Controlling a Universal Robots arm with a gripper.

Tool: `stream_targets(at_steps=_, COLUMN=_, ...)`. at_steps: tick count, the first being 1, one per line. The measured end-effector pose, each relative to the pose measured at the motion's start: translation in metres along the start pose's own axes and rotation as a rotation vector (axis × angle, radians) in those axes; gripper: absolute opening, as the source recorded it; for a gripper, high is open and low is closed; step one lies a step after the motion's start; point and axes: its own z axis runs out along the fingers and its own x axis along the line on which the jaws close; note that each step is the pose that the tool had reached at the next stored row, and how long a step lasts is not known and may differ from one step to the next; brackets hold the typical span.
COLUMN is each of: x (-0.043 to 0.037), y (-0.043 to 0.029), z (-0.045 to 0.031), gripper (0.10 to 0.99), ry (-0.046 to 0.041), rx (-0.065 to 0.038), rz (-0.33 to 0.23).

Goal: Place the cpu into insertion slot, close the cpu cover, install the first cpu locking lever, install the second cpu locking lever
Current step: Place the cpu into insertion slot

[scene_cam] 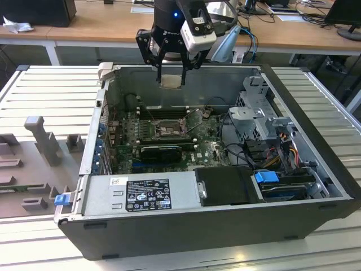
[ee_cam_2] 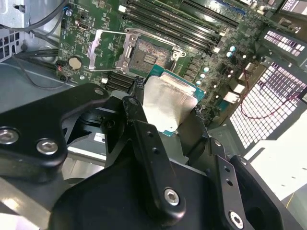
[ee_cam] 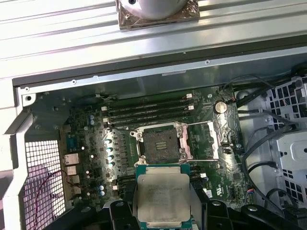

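Claw [scene_cam: 171, 79] clamped on the chip [ee_cam: 163, 196] by its edges | chip hung over the open case [scene_cam: 304, 214], above the bare socket [ee_cam: 160, 145] | risk: a tilted or slipping chip could land crooked and damage that socket.

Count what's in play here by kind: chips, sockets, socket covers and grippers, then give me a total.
cpu, held in the gripper: 1
insertion slot, bare: 1
cpu cover, swung open: 1
gripper: 1
Total: 4
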Motion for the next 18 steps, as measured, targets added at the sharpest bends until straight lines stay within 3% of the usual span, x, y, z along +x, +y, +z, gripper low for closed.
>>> stream_targets(at_steps=18, x=0.0000, y=0.0000, z=0.0000, gripper=0.533, ry=-0.0031, rx=-0.001, rz=0.037)
